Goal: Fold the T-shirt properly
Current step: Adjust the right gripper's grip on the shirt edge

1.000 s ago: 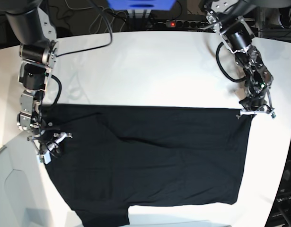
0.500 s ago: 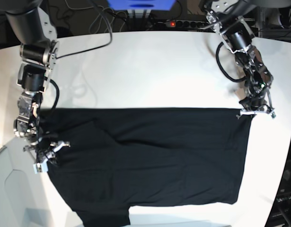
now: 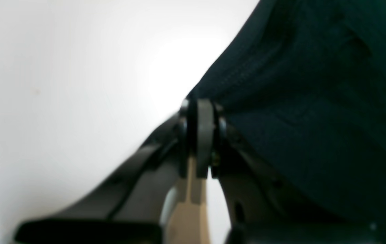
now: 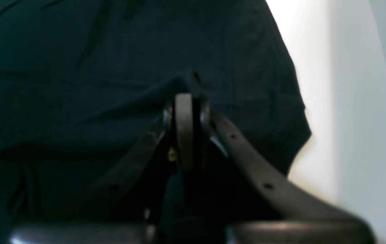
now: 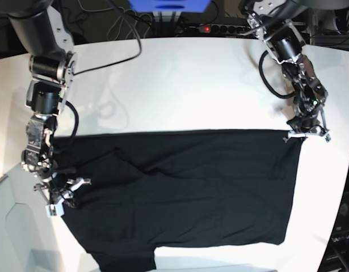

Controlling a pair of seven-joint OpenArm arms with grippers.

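The big plain black cloth T-shirt [image 5: 185, 192] lies spread flat on the white table [image 5: 180, 85]. Its bottom edge is cut off. The left gripper [image 5: 306, 135] pinches the shirt's far corner. The right gripper [image 5: 62, 195] pinches its other side. Both wrist pictures are blurry.

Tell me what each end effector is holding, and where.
Both pinch the T-shirt: left end effector at its far corner, right end effector at the opposite side edge.
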